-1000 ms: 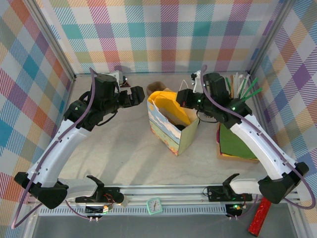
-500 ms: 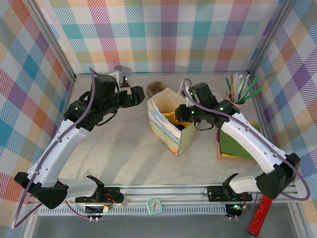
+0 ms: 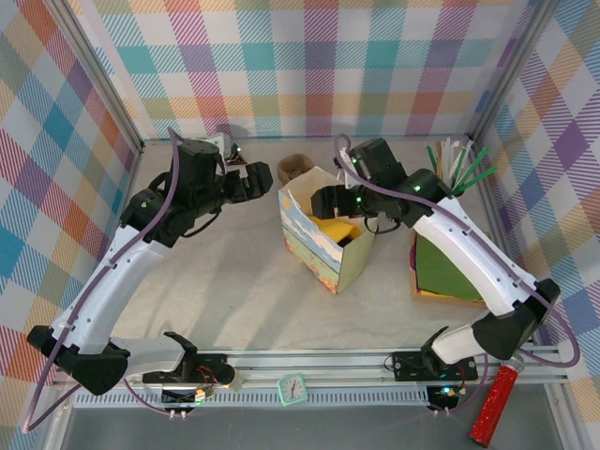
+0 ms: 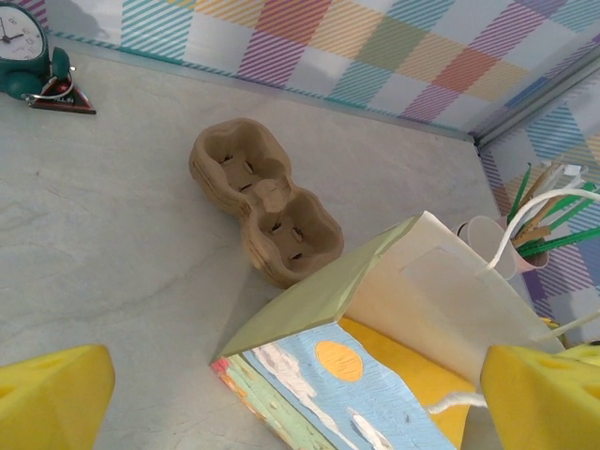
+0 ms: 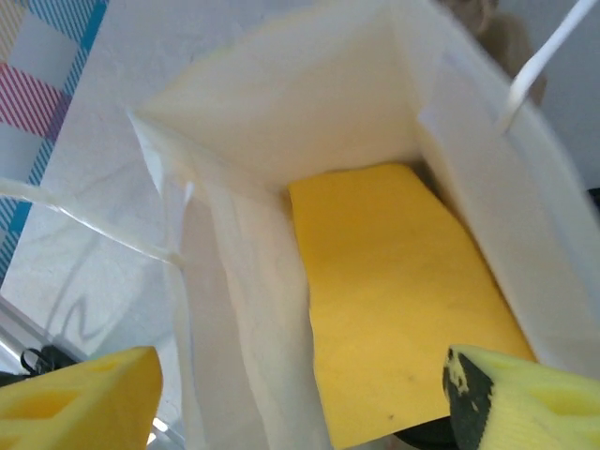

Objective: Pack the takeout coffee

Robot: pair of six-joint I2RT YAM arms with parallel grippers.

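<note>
The paper bag [image 3: 323, 242] stands open in the middle of the table, painted with sky and clouds on its outside [image 4: 375, 394]. A yellow sheet [image 5: 394, 300] lies inside it. A dark rounded edge [image 5: 422, 439] peeks from under that sheet at the bag's bottom; it looks like the coffee's black lid, and the cup itself is hidden. My right gripper [image 3: 330, 200] hovers over the bag's mouth, open [image 5: 300, 403], holding nothing. My left gripper [image 3: 255, 178] hangs open [image 4: 300, 403] just left of the bag, apart from it.
A brown cardboard cup carrier [image 4: 262, 202] lies behind the bag [image 3: 295, 167]. A pink cup of green and white sticks [image 3: 455, 169] stands at the back right. A green flat piece on cardboard [image 3: 450, 267] lies right of the bag. A teal clock [image 4: 23, 56] sits by the back wall.
My right gripper came down a little above the bag's mouth. The yellow sheet, which stuck up out of the bag, has sunk inside. The left arm has not moved.
</note>
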